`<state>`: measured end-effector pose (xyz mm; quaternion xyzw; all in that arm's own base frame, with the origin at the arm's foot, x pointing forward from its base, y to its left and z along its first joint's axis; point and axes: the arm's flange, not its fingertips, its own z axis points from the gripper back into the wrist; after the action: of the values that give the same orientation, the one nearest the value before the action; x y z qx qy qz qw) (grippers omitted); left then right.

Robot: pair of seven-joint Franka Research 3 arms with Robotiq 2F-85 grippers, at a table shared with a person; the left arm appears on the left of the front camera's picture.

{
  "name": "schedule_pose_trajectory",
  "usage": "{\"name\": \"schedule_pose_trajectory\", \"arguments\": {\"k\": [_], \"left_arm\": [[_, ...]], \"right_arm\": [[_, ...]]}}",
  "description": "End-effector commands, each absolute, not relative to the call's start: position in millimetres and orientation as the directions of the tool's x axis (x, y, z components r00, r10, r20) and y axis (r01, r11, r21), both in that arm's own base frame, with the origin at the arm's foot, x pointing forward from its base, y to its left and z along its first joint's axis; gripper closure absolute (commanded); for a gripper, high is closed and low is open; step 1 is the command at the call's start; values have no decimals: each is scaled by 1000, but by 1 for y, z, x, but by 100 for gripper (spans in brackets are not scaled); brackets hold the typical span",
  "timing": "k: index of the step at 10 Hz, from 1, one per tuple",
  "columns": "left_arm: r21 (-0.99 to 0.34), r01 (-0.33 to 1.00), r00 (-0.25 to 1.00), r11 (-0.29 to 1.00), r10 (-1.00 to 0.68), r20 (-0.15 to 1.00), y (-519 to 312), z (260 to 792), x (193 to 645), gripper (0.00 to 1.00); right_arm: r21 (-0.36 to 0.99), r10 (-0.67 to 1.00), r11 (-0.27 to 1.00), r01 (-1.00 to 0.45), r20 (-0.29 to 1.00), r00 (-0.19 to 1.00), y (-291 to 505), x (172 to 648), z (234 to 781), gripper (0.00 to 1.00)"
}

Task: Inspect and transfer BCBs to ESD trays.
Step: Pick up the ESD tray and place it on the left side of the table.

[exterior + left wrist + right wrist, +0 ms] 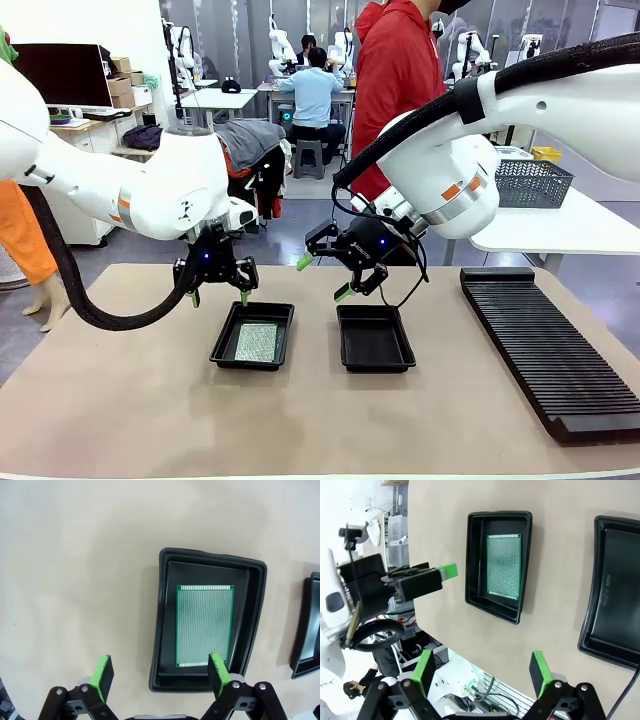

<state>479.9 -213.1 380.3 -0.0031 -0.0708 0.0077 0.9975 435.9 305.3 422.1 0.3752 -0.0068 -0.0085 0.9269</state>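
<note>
While left arm (170,190) points straight down (jaws wide), right arm (450,180) tilts.

Setting: lab or workshop floor.
Evidence: tan-topped work table (110,400); white side bench (560,228); dark monitor (65,72); stacked cardboard boxes (126,84); person seated at a far desk (312,95); grey stool (308,157); wire mesh basket (531,183); black slotted rack (545,345).
</note>
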Motion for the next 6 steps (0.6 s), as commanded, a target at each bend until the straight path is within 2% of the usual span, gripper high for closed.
{"name": "schedule_pose_trajectory", "arguments": {"k": [1,6], "left_arm": [[0,-40,986,999,39,162,-220,364,493,0],[25,-11,990,1000,8,138,-220,322,512,0]], "right_arm": [[691,-22,722,14,2,1000,308,438,422,0],[691,-22,722,14,2,1000,308,438,422,0]]}}
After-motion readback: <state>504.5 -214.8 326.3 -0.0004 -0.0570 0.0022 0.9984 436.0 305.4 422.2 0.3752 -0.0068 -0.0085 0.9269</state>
